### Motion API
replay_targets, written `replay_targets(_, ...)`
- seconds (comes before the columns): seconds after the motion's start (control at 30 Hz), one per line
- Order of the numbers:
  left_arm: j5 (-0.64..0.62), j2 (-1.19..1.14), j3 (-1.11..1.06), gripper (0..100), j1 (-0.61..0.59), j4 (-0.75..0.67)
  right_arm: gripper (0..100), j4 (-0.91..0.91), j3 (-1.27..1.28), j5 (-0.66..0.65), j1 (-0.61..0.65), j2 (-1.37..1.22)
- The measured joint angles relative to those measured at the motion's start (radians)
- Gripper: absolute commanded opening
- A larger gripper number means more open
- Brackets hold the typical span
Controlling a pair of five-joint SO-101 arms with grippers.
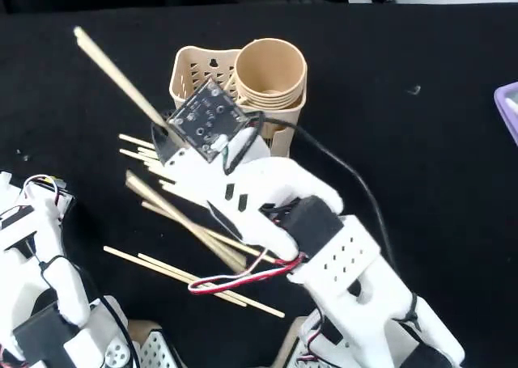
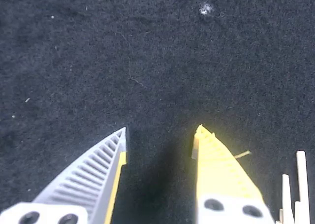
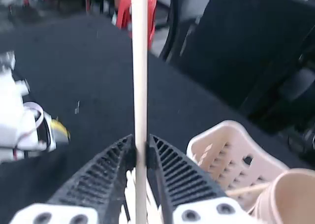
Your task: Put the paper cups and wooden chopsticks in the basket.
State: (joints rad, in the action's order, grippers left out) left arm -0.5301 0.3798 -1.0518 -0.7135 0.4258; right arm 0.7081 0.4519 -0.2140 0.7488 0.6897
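So the right pincer (image 3: 140, 146) is clamped on one chopstick (image 3: 140, 61), holding it tilted up just beside the basket (image 1: 191, 70) with the stacked paper cups (image 1: 269, 69) in it, while most of the other chopsticks (image 1: 190, 275) lie scattered on the black bench (image 1: 421, 158) and the left pincer (image 2: 160, 135) hangs spread open over it.

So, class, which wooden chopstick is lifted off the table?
The chopstick clamped by the fingers of the right gripper, angled up beside the basket; most of the other chopsticks lie flat on the table.
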Motion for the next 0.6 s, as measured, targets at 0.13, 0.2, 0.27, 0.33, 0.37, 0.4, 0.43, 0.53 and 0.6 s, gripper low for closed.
replay_targets(0.13,0.000,0.000,0.000,22,0.000,0.000,1.1,-0.011,-0.066,0.003,-0.009,0.000)
replay_targets(0.2,0.000,0.000,0.000,22,0.000,0.000,1.1,-0.057,-0.081,0.005,-0.044,0.000)
replay_targets(0.27,0.000,0.000,0.000,22,0.000,0.000,1.1,-0.140,-0.081,0.012,-0.098,0.000)
replay_targets(0.33,0.000,0.000,0.000,22,0.000,0.000,1.1,-0.252,-0.072,0.058,-0.144,0.000)
replay_targets(0.37,0.000,0.000,0.000,22,0.000,0.000,1.1,-0.318,-0.054,0.091,-0.163,0.002)
replay_targets(0.4,0.000,0.000,0.000,22,0.000,0.000,1.1,-0.388,-0.029,0.127,-0.180,0.002)
replay_targets(0.43,0.000,0.000,0.000,22,0.000,0.000,1.2,-0.459,0.000,0.161,-0.192,-0.003)
replay_targets(0.53,0.000,0.000,0.000,22,0.000,0.000,1.5,-0.649,0.057,0.227,-0.227,-0.064)
replay_targets(0.6,0.000,0.000,0.000,22,0.000,0.000,1.5,-0.721,0.061,0.239,-0.230,-0.129)
